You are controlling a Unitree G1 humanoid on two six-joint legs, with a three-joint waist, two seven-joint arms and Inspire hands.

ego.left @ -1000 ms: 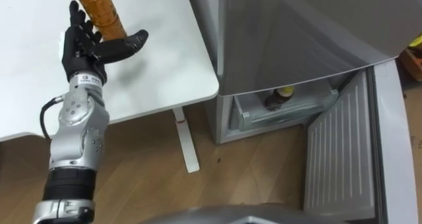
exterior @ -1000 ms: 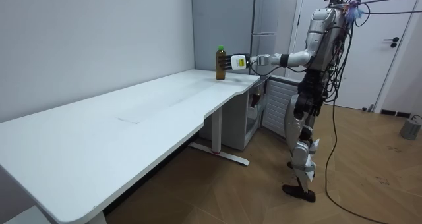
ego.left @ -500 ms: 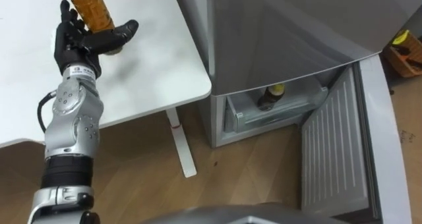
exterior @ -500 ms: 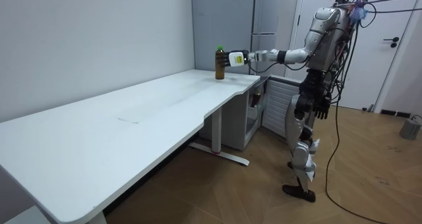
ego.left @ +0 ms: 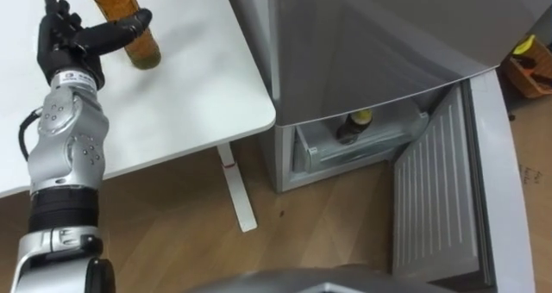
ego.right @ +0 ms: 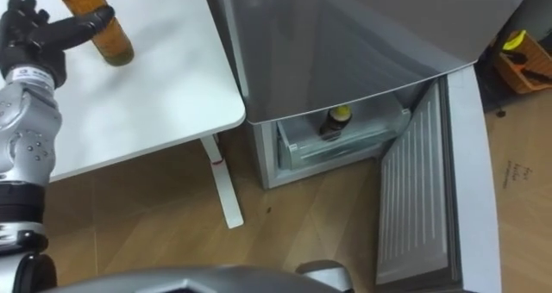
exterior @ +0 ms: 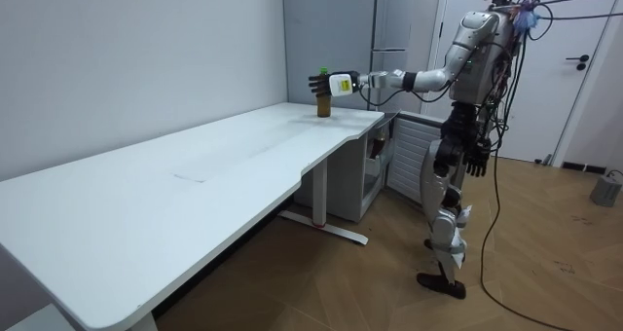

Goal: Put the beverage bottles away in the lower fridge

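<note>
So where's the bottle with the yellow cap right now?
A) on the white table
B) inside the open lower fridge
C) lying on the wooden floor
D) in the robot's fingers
B: the yellow-capped bottle stands inside the lower fridge, behind its open door.

White table [ego.left: 198, 77], one amber drink bottle [ego.left: 145, 50] upright on its top.
</note>
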